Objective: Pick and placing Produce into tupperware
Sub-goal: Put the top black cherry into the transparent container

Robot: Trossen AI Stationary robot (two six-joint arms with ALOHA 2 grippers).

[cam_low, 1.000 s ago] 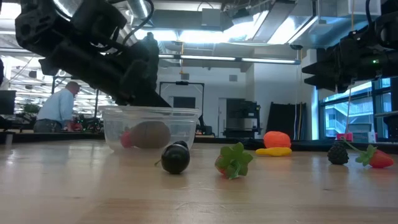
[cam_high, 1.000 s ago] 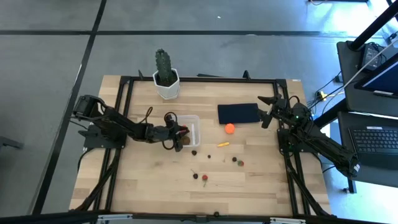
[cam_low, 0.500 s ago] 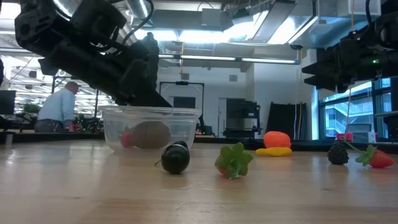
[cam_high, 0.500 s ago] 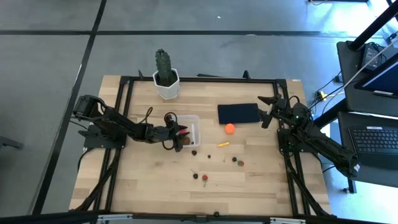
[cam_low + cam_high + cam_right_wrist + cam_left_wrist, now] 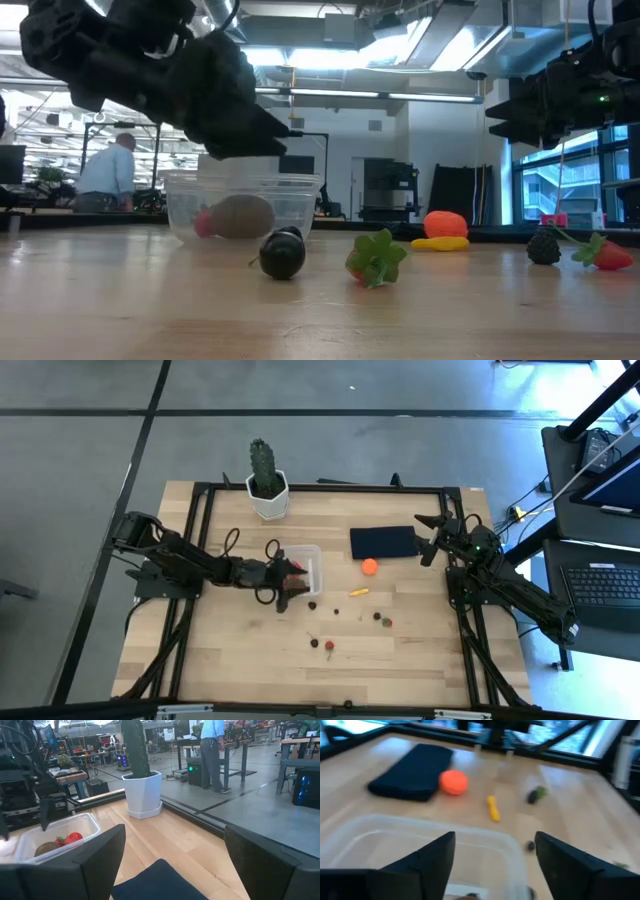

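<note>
The clear tupperware [image 5: 306, 567] stands left of the table's middle, with a brown lump [image 5: 241, 215] and a red piece [image 5: 204, 223] on its floor. My left gripper [image 5: 495, 865] hovers open over its left rim [image 5: 258, 135], nearly level. On the wood to the right lie an orange ball [image 5: 370, 567], a yellow sliver [image 5: 358, 592], a dark berry [image 5: 283, 253], a leafy green piece [image 5: 377, 257] and more small pieces [image 5: 382, 619]. My right gripper [image 5: 175, 855] waits open at the far right [image 5: 432, 536].
A green cactus in a white pot [image 5: 267, 485] stands at the far edge. A flat navy rectangle [image 5: 383, 542] lies beside the orange ball. A black frame rail [image 5: 330, 488] runs around the table. A person [image 5: 105, 180] stands in the room beyond.
My left gripper has risen out of the tupperware and tipped up from a downward slant to nearly level. The brown lump and the red piece stay on the tupperware's floor.
</note>
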